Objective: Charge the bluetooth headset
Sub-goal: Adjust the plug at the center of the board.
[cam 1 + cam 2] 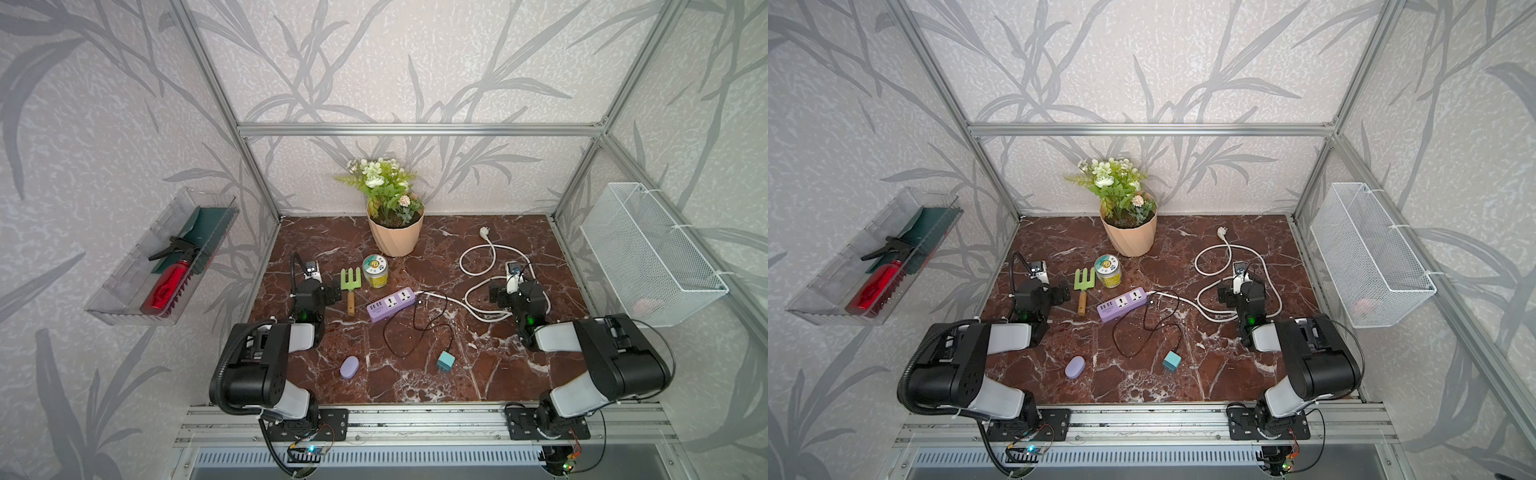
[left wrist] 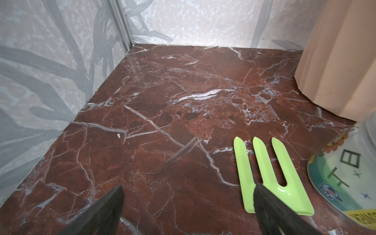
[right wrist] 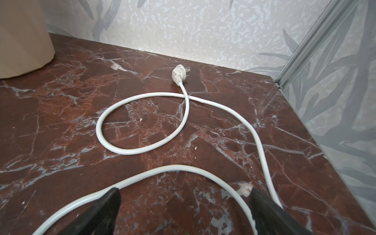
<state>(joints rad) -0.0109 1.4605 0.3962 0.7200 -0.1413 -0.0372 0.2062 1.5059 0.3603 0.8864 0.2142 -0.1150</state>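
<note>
The bluetooth headset (image 1: 349, 367) (image 1: 1075, 367), a small lavender oval case, lies near the table's front edge, left of centre; neither wrist view shows it. A teal cube charger (image 1: 445, 360) (image 1: 1171, 360) lies to its right, with a thin black cable (image 1: 415, 328) looping back toward the purple power strip (image 1: 391, 304) (image 1: 1122, 304). My left gripper (image 1: 319, 286) (image 2: 188, 189) stands open over bare marble, left of the strip. My right gripper (image 1: 515, 286) (image 3: 184, 191) is open above the strip's white cord (image 3: 142, 148). Both are far behind the headset.
A green garden fork (image 1: 351, 286) (image 2: 264, 162) lies just right of my left gripper, and a lidded jar (image 1: 375, 271) stands beside it. A potted plant (image 1: 395, 232) stands at the back. The white plug (image 1: 483, 231) lies unplugged. A clear tray (image 1: 166, 266) and a wire basket (image 1: 648, 257) hang on the side walls.
</note>
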